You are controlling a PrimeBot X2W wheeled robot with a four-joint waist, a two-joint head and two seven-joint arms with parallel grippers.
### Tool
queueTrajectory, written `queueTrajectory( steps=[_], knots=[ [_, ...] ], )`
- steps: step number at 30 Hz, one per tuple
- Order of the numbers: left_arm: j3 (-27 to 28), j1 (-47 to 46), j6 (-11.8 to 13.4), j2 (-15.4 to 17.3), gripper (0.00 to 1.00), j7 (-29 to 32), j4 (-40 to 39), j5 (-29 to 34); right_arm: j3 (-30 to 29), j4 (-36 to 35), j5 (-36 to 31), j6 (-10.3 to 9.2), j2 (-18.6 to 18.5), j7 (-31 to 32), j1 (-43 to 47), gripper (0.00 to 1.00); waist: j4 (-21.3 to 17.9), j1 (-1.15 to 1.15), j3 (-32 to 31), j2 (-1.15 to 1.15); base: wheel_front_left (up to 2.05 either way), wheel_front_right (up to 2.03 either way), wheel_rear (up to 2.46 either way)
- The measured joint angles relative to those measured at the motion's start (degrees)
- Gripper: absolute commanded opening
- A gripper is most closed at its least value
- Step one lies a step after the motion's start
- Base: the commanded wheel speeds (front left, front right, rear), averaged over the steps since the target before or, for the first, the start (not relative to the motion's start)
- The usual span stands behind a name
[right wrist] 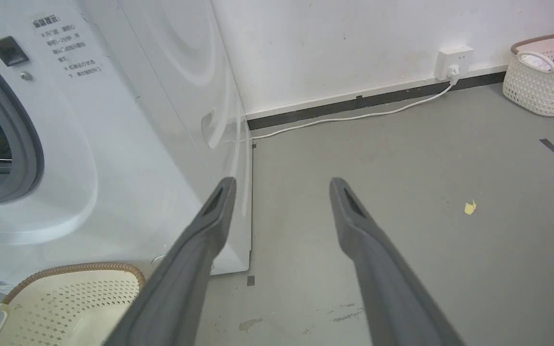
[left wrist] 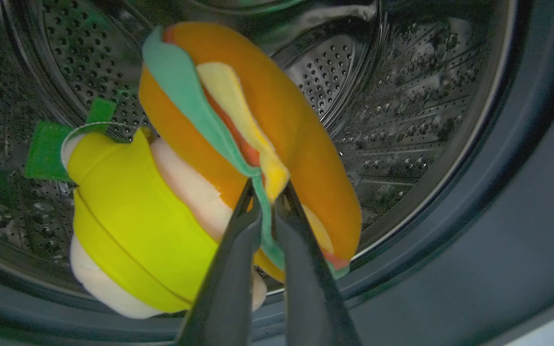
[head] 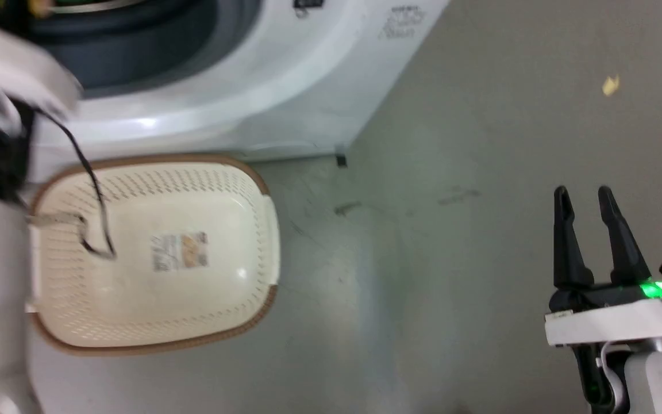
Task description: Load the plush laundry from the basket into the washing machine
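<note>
Holding plush by green layer, left gripper pinched shut on it, inside drum so my drop clears door ring. Idle over floor, right gripper spread.

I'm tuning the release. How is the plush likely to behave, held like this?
The plush looks soft and floppy: the left gripper pinches its thin green layer, which may stretch. It seems light, since that pinch carries the orange body too. Released, it should probably flop into the drum rather than roll.

Plush laundry hangs seemingly inside the washing machine; basket lies empty.
</note>
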Motion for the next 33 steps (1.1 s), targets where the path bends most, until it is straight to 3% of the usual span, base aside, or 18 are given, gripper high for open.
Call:
queueTrajectory(
  steps=[5,10,19,24,26,33],
  knots=[
    [-2.65,-12.51,-0.52,5.54,0.00,6.37,7.95,1.62,1.36,0.21,2.20,0.00,0.00,0.00,-1.76,1.00,-2.88,0.00,5.09,0.00,0.00,0.00,0.00],
    [-5.69,-22.30,-0.68,9.11,0.00,10.25,16.21,4.05,2.72,0.60,4.12,0.00,0.00,0.00,-3.38,1.00,-6.01,0.00,8.89,0.00,0.00,0.00,0.00],
    [-9.90,-30.92,-0.69,11.61,0.00,17.33,29.34,6.56,3.97,1.04,5.87,0.00,0.00,0.00,-4.26,1.00,-9.43,-0.01,12.95,0.00,0.00,0.00,0.00],
    [-11.06,-32.21,-0.69,11.15,0.00,17.28,32.72,6.50,3.80,1.27,5.83,0.00,0.00,0.00,-4.34,1.00,-9.03,-0.01,13.01,0.00,0.00,0.00,0.00],
    [-11.36,-32.27,-0.69,10.73,1.00,16.60,33.88,6.45,3.57,1.32,5.63,0.00,0.00,0.00,-4.47,1.00,-8.62,-0.01,12.63,0.00,0.00,0.00,0.00],
    [-10.29,-30.08,0.44,7.99,1.00,7.92,37.22,3.82,1.42,1.31,2.97,0.00,0.00,0.00,-4.43,1.00,-6.63,-0.01,9.00,0.00,0.00,0.00,0.00]
  ],
)
